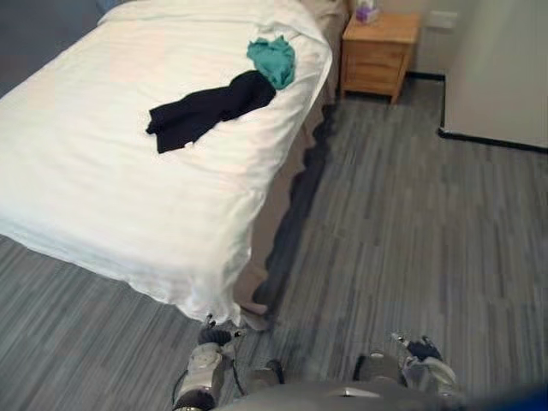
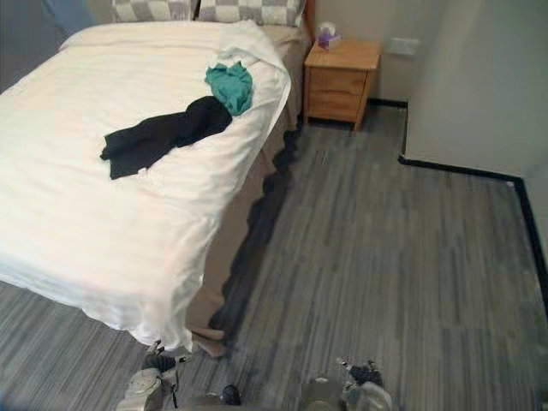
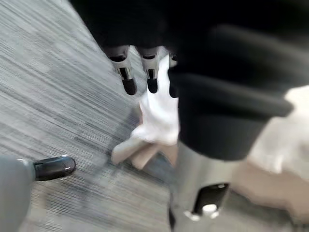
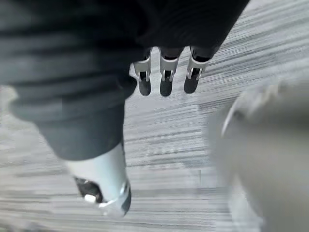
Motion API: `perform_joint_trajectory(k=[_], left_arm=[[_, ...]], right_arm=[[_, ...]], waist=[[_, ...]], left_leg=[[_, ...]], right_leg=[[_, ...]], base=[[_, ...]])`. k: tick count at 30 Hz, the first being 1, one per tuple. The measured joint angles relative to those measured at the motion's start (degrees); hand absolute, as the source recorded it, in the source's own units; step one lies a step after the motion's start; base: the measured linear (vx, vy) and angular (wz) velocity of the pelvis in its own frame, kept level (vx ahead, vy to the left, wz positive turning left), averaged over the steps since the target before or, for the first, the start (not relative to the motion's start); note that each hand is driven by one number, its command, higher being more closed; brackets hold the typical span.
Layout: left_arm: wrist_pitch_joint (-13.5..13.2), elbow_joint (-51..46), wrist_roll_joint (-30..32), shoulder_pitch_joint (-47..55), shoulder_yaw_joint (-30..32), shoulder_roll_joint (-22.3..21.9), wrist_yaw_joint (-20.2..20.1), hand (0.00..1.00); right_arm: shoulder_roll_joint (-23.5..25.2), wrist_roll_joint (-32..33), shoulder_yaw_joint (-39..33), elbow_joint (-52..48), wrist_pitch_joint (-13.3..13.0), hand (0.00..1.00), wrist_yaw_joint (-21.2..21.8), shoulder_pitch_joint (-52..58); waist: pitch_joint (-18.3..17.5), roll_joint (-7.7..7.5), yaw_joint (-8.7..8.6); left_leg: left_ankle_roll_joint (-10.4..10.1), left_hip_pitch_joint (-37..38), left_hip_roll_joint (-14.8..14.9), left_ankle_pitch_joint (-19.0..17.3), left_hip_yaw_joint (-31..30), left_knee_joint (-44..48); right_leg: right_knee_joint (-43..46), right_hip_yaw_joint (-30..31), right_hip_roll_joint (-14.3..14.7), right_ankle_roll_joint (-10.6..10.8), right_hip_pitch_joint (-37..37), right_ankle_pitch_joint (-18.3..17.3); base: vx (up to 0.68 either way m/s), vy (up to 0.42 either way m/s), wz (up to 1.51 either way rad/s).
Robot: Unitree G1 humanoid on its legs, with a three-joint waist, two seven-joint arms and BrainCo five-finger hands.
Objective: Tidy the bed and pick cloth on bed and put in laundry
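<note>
Wooden nightstand (image 2: 341, 86) at the far end, two drawers facing us, with a purple tissue box (image 2: 326, 36) on top. Just behind, a socket plate (image 2: 402, 45) on the back wall (image 2: 377, 17). Grey striped floor (image 2: 385, 257) spreads wide, and black skirting (image 2: 458, 168) edges the side wall (image 2: 479, 77).

Legible text, labels, numbers, signs: none that I can read.
Item checked: purple box (image 2: 326, 35) on the nightstand (image 2: 341, 81), far ahead of the right hand (image 1: 428, 364). Any print on it is too small for me to make out.
</note>
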Motion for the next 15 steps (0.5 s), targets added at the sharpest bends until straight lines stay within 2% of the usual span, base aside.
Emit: perform_joint_trajectory(k=[1,3,6,7,8,11,12,15], left_arm=[[-0.01,0.08,0.49,-0.74,-0.14,0.02,0.07,0.0],[0.13,0.31,0.49,-2.1,-0.87,-0.72,0.66,0.0],[0.15,0.38,0.24,-2.94,-1.33,-2.43,1.59,0.0],[0.13,0.55,-0.48,-2.67,-1.33,-3.35,2.39,0.0],[0.18,1.39,-1.76,-2.73,-1.74,-3.9,2.8,0.0],[0.2,1.99,-3.76,-3.0,-5.72,-3.86,3.7,0.0],[1.5,3.86,-3.47,-4.02,-14.55,-0.68,3.84,0.0],[1.5,3.86,-3.47,-4.02,-14.55,-0.68,3.84,0.0]], right_arm=[[1.43,0.0,0.93,0.77,0.05,0.0,-0.08,-2.15],[2.72,0.03,1.13,1.18,0.12,0.0,-0.37,-3.88],[3.55,0.27,1.53,1.42,0.1,0.0,-1.73,-4.95],[3.08,0.81,1.49,1.8,0.05,0.0,-2.75,-5.38],[2.77,1.35,1.36,2.14,0.06,0.0,-3.83,-5.6],[2.77,3.27,1.1,3.22,0.32,0.0,-5.71,-5.07],[6.12,8.04,1.21,5.0,0.64,0.0,-9.29,-11.36],[6.12,8.04,1.21,5.0,0.64,0.0,-9.29,-11.36]], waist=[[0.05,0.02,0.62],[0.8,-1.14,0.42],[1.82,-2.07,1.22],[1.95,-1.84,1.34],[1.84,-0.42,1.41],[1.64,0.88,1.26],[2.68,-2.85,-0.39],[2.68,-2.85,-0.41]], left_leg=[[-0.97,0.56,1.29,1.02,1.25,-0.76],[-1.01,0.46,2.28,1.39,2.56,0.77],[-0.46,-0.35,2.16,0.57,-1.09,6.8],[0.38,-1.13,1.15,-1.77,-7.29,9.06],[0.53,-1.11,0.44,-3.36,-10.49,10.07],[0.43,0.05,-1.33,-4.46,-10.06,7.77],[1.06,4.38,-5.85,-1.79,-14.65,-2.45],[1.06,4.38,-5.85,-1.79,-14.65,-2.45]], right_leg=[[-2.87,1.66,1.96,-0.76,0.14,2.15],[-4.73,3.36,3.01,-1.48,0.52,3.71],[-6.22,7.19,3.23,-1.75,1.79,5.37],[-6.84,8.76,2.91,-1.37,1.53,5.82],[-7.35,10.39,3.15,-0.82,1.13,6.42],[-10.14,11.18,2.12,0.79,1.7,8.83],[-13.53,4.59,-2.01,2.32,5.81,11.24],[-13.53,4.59,-2.01,2.32,5.81,11.24]], base=[[0.0,-0.118,-0.82],[-0.09,-0.103,-0.58],[-0.11,-0.117,-0.59],[-0.1,-0.076,-0.91],[-0.09,-0.029,-0.84],[-0.07,0.064,-0.28],[-0.02,0.047,0.03],[0.0,0.0,0.0]])
